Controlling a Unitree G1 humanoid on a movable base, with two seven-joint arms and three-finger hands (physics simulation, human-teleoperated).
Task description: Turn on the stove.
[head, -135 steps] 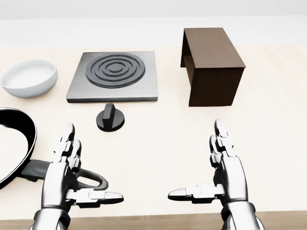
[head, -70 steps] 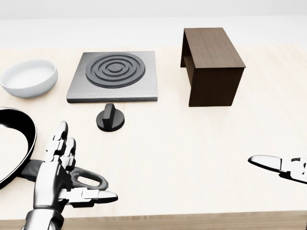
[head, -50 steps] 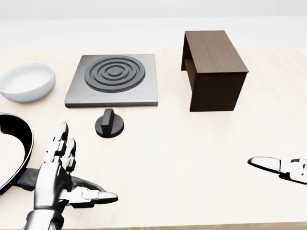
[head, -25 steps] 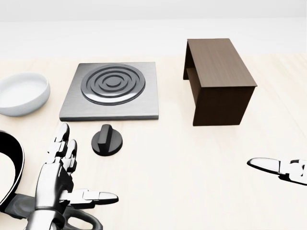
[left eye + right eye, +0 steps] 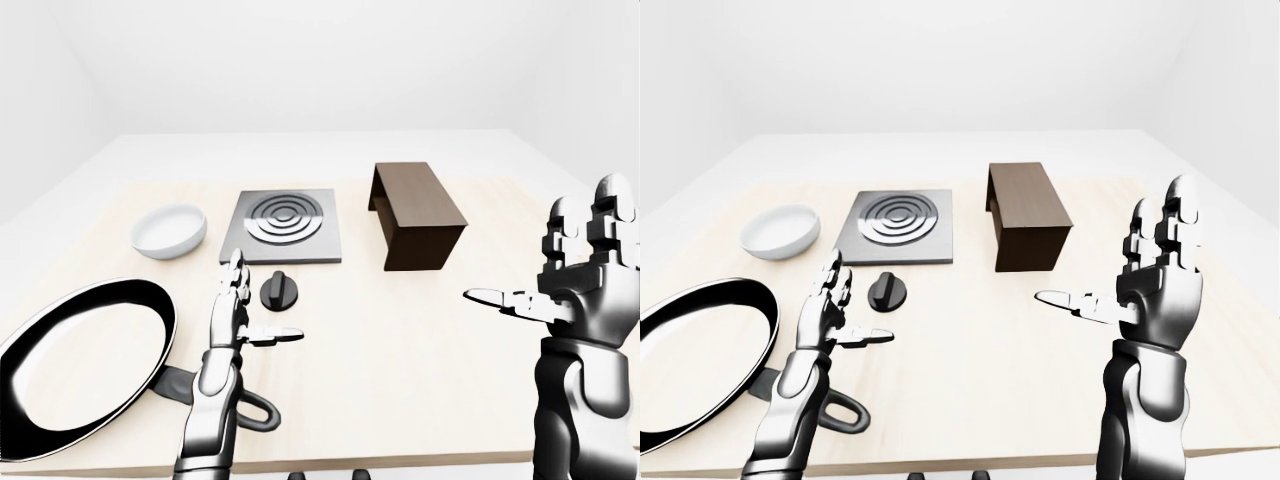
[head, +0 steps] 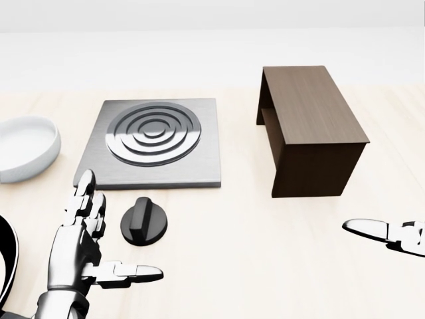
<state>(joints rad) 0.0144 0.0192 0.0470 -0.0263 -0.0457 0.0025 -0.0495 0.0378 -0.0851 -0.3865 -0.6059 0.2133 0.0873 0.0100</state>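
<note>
The stove point(image 6: 153, 143) is a grey square plate with a dark ringed burner, upper left of centre in the head view. Its black round knob point(image 6: 144, 225) with a raised bar sits on the wooden table just below the plate. My left hand point(image 6: 99, 252) is open, fingers spread, just left of and below the knob, not touching it. My right hand point(image 5: 1145, 275) is open and raised well to the right, thumb pointing left; only its thumb shows at the head view's right edge point(image 6: 372, 229).
A dark brown wooden box point(image 6: 312, 129) stands right of the stove. A white bowl point(image 6: 23, 147) lies left of it. A black frying pan point(image 5: 85, 360) with a looped handle lies at the lower left, by my left arm.
</note>
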